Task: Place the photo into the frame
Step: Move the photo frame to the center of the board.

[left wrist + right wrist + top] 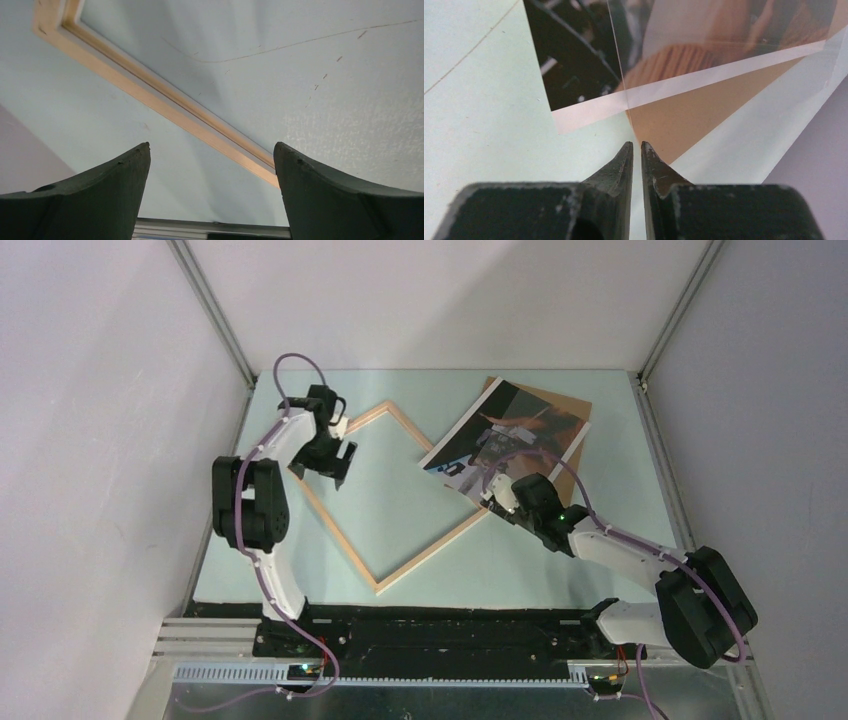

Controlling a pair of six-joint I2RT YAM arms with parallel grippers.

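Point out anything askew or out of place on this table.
The frame lies turned corner-on, like a diamond, and empty. The photo sits outside it at the back right, skewed across the brown backing board.

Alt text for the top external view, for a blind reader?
An empty pale wood frame lies diamond-wise on a pale green table; the photo lies face up across its right corner, partly on a brown backing board. The left gripper hangs open over the frame's left side, the right gripper at the photo's near edge.
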